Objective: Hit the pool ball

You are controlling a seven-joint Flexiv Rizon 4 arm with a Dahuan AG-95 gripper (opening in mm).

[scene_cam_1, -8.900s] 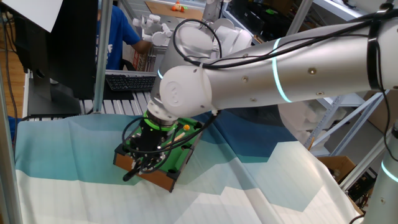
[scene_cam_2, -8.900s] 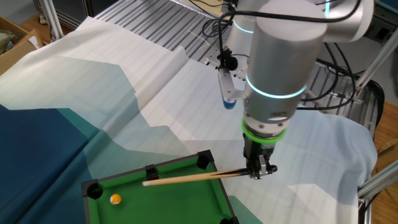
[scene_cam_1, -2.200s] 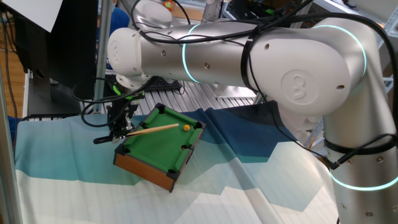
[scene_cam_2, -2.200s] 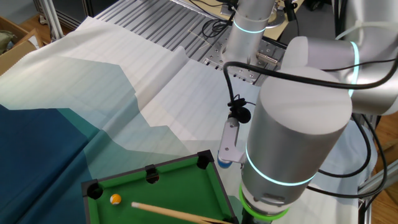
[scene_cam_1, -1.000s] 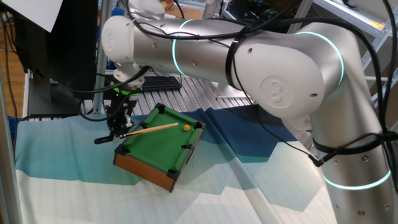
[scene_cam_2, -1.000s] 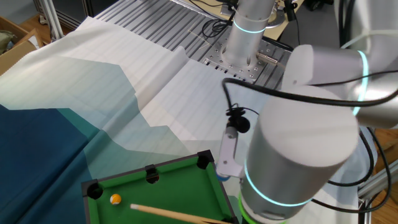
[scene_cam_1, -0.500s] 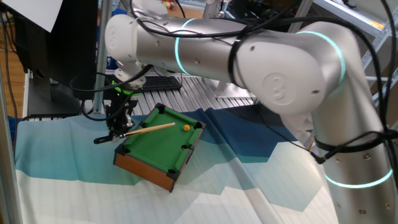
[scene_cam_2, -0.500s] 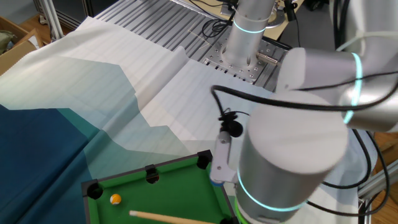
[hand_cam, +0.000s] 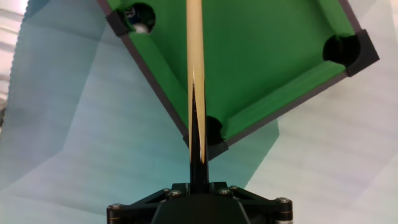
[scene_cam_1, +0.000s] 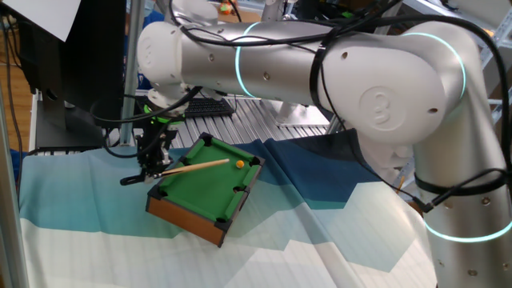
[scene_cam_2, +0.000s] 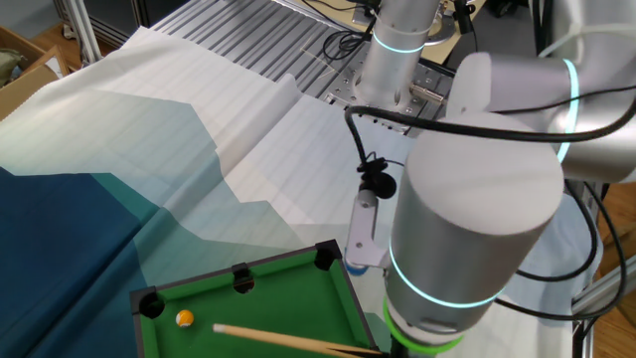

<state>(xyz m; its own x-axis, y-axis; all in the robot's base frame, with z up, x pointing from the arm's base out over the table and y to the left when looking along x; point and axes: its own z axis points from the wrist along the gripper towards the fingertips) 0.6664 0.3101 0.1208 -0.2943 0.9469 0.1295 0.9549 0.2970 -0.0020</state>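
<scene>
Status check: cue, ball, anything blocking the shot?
Gripper shut on cue, stick laid over the pool table. Ball on the felt just beyond the cue tip, apart. Nothing between them.

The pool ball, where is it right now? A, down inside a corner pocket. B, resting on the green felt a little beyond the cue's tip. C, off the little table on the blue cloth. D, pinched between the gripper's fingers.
B: the pool ball sits on the green felt of the miniature pool table, apart from the tip of the cue that the gripper holds.
</scene>
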